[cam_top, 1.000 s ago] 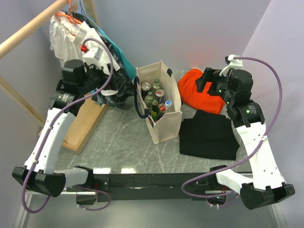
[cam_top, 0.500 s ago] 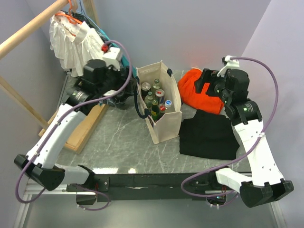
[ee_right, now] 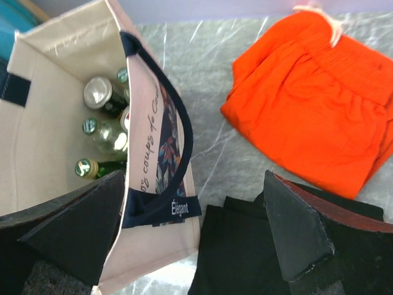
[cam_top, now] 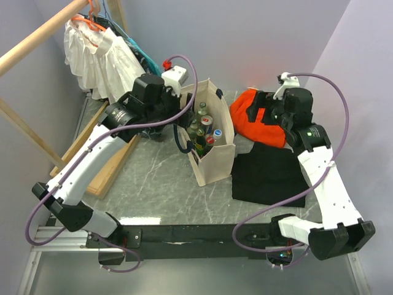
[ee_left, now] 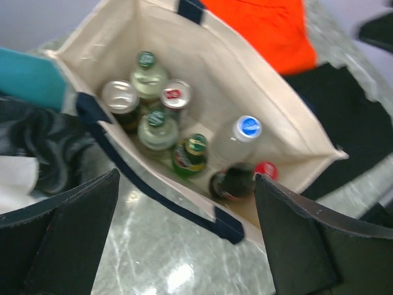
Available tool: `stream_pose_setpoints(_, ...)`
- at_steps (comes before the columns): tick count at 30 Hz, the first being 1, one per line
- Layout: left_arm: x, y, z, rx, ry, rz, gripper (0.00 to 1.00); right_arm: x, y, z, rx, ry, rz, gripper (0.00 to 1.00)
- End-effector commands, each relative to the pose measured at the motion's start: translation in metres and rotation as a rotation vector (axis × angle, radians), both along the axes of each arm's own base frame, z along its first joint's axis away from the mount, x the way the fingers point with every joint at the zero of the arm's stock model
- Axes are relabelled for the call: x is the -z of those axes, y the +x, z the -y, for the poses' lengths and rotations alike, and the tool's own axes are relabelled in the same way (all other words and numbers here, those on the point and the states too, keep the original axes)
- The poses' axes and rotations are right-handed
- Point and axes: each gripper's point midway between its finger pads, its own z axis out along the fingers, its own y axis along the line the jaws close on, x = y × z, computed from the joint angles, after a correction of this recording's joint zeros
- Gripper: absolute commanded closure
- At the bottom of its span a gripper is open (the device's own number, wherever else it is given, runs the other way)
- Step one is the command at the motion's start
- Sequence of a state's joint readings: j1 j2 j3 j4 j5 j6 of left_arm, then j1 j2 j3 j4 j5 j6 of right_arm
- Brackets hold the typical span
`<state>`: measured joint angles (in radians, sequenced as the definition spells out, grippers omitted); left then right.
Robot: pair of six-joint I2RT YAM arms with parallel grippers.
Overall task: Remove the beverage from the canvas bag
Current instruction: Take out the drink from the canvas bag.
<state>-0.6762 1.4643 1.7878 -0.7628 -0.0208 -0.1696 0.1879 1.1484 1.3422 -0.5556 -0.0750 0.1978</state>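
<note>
Canvas bag (ee_left: 245, 80): far corner cut off by the top edge, view blurred. Bottles (ee_left: 156, 129): lower bodies hidden, labels unreadable. Orange cloth (ee_right: 307, 104): cropped at right.

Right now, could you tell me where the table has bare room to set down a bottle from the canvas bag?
The widest bare patch is grey marble tabletop in front of the beige canvas tote bag, between the wooden board at left and the black folded cloth at right. The right side is crowded: an orange cloth bundle lies behind the black one.
</note>
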Motion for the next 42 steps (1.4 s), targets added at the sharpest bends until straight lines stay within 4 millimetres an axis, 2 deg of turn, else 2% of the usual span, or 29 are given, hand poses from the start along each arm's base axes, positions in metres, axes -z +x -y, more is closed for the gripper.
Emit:
stream_pose_setpoints(1,-0.027,-0.032,0.013,0.152,-0.082,0.028,0.04,-0.004,0.001,-0.016,-0.095,-0.006,0.001,0.0)
stream_pose_setpoints(5,-0.021,-0.049,0.022,0.245,-0.091,0.0,0.04,0.001,-0.007,-0.026,-0.149,-0.023,-0.016,0.0)
stream_pose_setpoints(8,-0.012,-0.057,0.025,0.271,-0.101,-0.023,0.04,0.008,-0.022,-0.031,-0.177,-0.038,-0.038,0.0)
stream_pose_setpoints(13,0.004,-0.069,0.039,0.332,-0.107,-0.065,0.04,0.017,-0.051,-0.05,-0.267,-0.064,-0.079,0.0)
stream_pose_setpoints(18,0.022,-0.064,0.05,0.328,-0.076,-0.085,0.04,0.04,-0.068,-0.053,-0.261,-0.08,-0.135,0.0)
stream_pose_setpoints(23,0.029,-0.057,0.057,0.316,-0.072,-0.087,0.04,0.056,-0.073,-0.054,-0.248,-0.069,-0.16,0.0)
stream_pose_setpoints(27,0.027,-0.055,0.061,0.317,-0.092,-0.082,0.04,0.063,-0.068,-0.051,-0.219,-0.086,-0.161,0.0)
stream_pose_setpoints(35,0.027,-0.047,0.061,0.28,-0.095,-0.061,0.04,0.054,-0.061,-0.06,-0.244,-0.071,-0.129,0.0)
stream_pose_setpoints(39,0.031,-0.045,0.065,0.283,-0.091,-0.078,0.04,0.067,-0.061,-0.066,-0.265,-0.095,-0.189,0.0)
stream_pose_setpoints(42,0.035,-0.044,0.066,0.287,-0.086,-0.088,0.04,0.078,-0.07,-0.071,-0.298,-0.117,-0.223,0.0)
